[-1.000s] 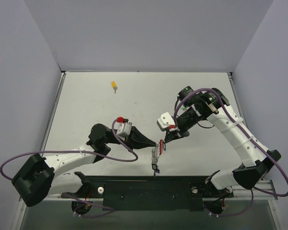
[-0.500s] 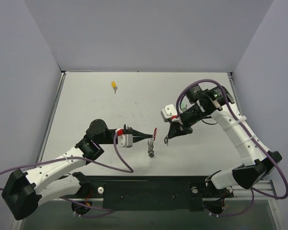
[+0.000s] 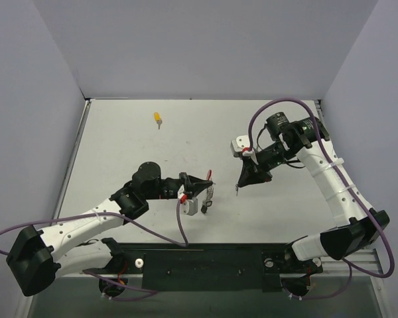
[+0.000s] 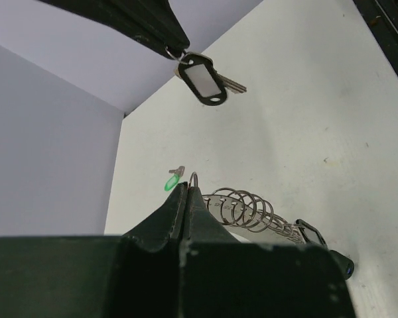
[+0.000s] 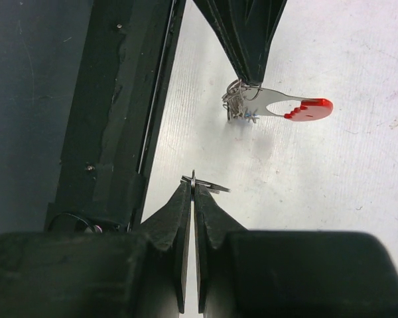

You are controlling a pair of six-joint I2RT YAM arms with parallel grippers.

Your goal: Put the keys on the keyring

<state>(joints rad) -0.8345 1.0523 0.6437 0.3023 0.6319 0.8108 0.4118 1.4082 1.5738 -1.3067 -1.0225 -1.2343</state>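
From above: the grippers, joined a second ago, are now apart. The left gripper (image 3: 210, 181) pinches the keyring (image 3: 211, 193), and the right gripper (image 3: 239, 185) has drawn back.

Left wrist: the black key (image 4: 202, 79) hangs ahead of its tips, clamped by the right gripper. I judge it is not yet threaded.

Right wrist: the keyring faces its closed fingers (image 5: 179, 218).

No container shows.
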